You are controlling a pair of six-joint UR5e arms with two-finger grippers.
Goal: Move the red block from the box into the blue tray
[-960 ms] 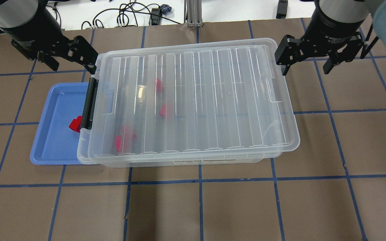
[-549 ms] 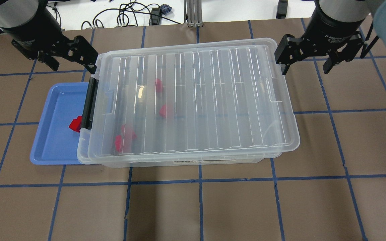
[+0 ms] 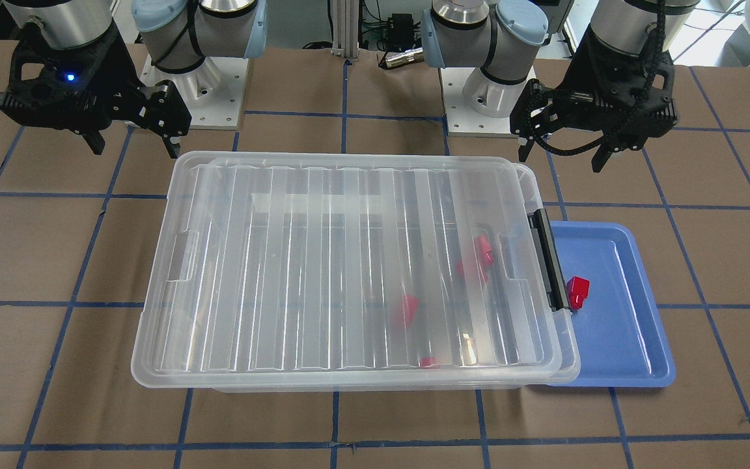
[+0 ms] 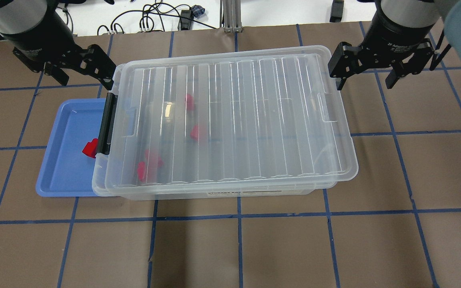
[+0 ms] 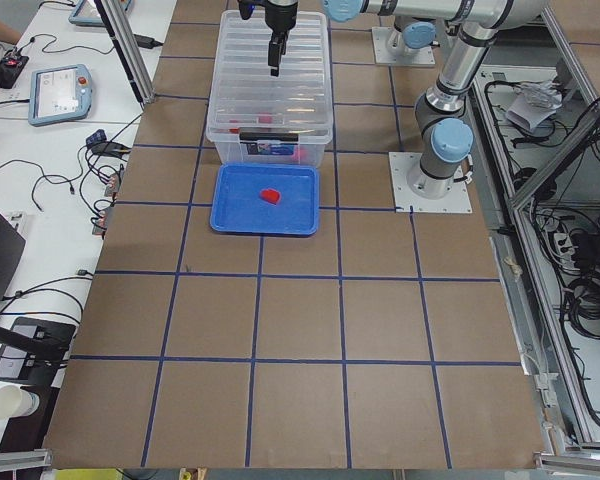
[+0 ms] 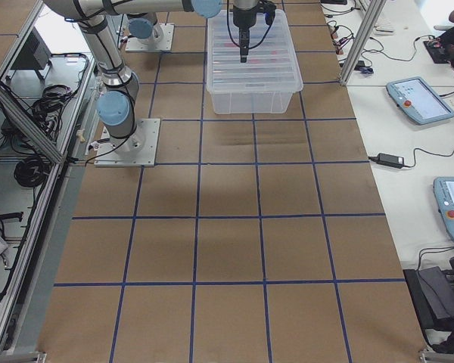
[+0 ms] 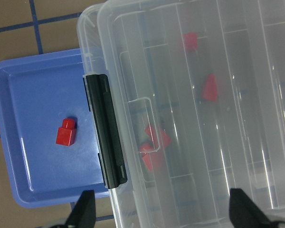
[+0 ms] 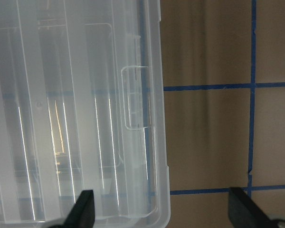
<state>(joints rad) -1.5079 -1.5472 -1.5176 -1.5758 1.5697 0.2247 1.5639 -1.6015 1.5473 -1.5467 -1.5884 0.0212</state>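
A red block (image 4: 90,148) lies in the blue tray (image 4: 66,176), close to the box's black latch handle (image 4: 105,124); the left wrist view shows the block (image 7: 66,133) too. The clear box (image 4: 234,120) has its ribbed lid closed, and several more red blocks (image 4: 196,132) show blurred through it. The tray is partly tucked under the box's left end. My left gripper (image 4: 84,79) is open and empty above the box's back left corner. My right gripper (image 4: 364,85) is open and empty beside the back right corner.
Brown paper with a blue tape grid covers the table (image 4: 238,248). Cables and a metal post (image 4: 230,16) lie beyond the back edge. Both arm bases (image 3: 193,91) stand behind the box in the front-facing view.
The left gripper has edged very slightly back and to the left. The box, tray, blocks and right gripper have not moved.
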